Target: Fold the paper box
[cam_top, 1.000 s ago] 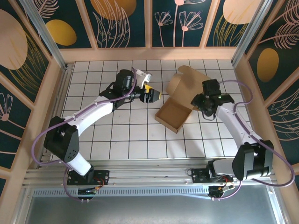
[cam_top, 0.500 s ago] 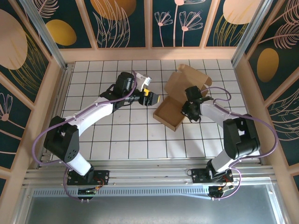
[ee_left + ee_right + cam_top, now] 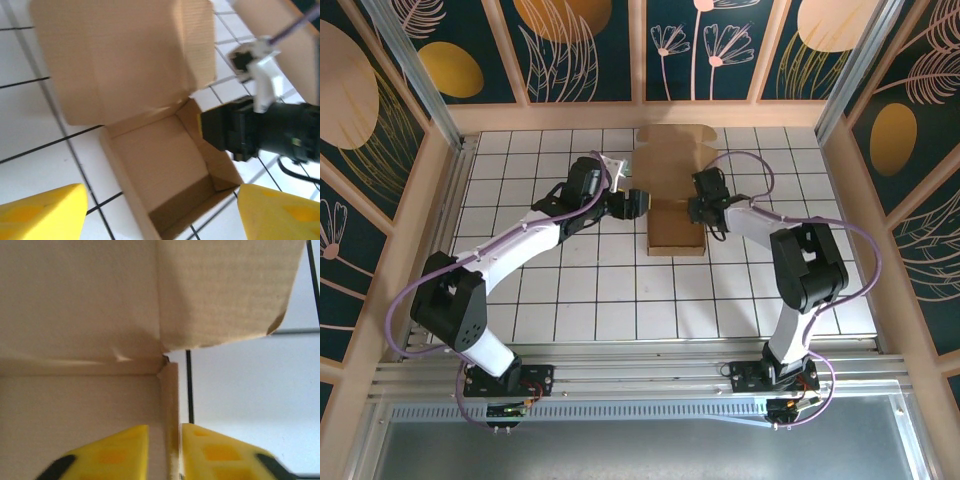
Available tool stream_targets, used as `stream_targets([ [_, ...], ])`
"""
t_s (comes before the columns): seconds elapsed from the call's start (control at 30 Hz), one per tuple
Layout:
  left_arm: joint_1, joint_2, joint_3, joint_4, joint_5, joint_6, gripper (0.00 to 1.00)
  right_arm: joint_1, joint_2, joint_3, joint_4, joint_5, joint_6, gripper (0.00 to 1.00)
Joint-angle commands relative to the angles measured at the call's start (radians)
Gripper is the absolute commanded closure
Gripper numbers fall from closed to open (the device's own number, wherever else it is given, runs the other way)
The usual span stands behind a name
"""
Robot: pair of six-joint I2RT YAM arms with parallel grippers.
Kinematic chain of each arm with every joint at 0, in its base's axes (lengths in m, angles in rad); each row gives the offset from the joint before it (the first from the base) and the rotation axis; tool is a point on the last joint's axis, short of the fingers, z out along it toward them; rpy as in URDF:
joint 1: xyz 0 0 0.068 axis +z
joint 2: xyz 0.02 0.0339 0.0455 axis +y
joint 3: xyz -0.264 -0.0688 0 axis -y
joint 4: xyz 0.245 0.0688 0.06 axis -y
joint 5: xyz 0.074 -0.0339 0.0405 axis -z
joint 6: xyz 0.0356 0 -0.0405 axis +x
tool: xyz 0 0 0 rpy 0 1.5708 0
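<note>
The paper box [image 3: 674, 228] is a brown cardboard tray lying square on the tiles mid-table, its lid flap [image 3: 675, 160] laid open toward the back wall. My right gripper [image 3: 693, 211] sits at the tray's right wall, near the lid hinge. In the right wrist view its yellow fingers [image 3: 220, 455] straddle that wall [image 3: 171, 405], one inside and one outside. My left gripper [image 3: 639, 203] hovers at the tray's left side, open. In the left wrist view the left gripper [image 3: 160, 220] has its fingertips [image 3: 42, 212] spread wide, with the tray's inside [image 3: 160, 170] beyond them.
White tiled floor [image 3: 570, 290] with black grid lines, fenced by wooden walls [image 3: 650, 115] on three sides. The right arm's black wrist [image 3: 250, 130] and cable hang close over the tray's right side. The lid's far edge lies near the back wall.
The box has swung from a skewed spot at the right to square in the middle. My right gripper came left with it, straddling its wall. The left gripper shifted slightly.
</note>
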Motion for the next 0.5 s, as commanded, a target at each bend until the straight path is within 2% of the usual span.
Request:
stream_targets([
  [0.0,0.033,0.008,0.038,-0.029,-0.152,-0.114,0.24,-0.019,-0.025,0.091,0.06,-0.051,-0.11,0.61],
  [0.13,0.104,0.066,0.104,-0.017,-0.105,-0.117,0.24,-0.118,-0.127,0.109,0.066,-0.266,-0.119,0.33],
  [0.2,0.157,0.141,0.163,-0.02,-0.01,-0.115,0.25,-0.21,-0.16,0.109,0.09,-0.394,-0.102,0.1],
  [0.23,0.171,0.175,0.197,-0.023,0.044,-0.101,0.25,-0.248,-0.163,0.109,0.104,-0.448,-0.104,0.07],
  [0.3,0.183,0.271,0.313,-0.07,0.17,-0.05,0.26,-0.329,-0.127,0.14,0.109,-0.641,-0.12,0.08],
  [0.37,0.182,0.364,0.437,-0.141,0.241,-0.021,0.26,-0.373,-0.057,0.206,0.084,-0.795,-0.135,0.14],
  [0.47,0.185,0.464,0.556,-0.193,0.231,-0.035,0.27,-0.398,0.065,0.329,0.025,-0.889,-0.165,0.22],
])
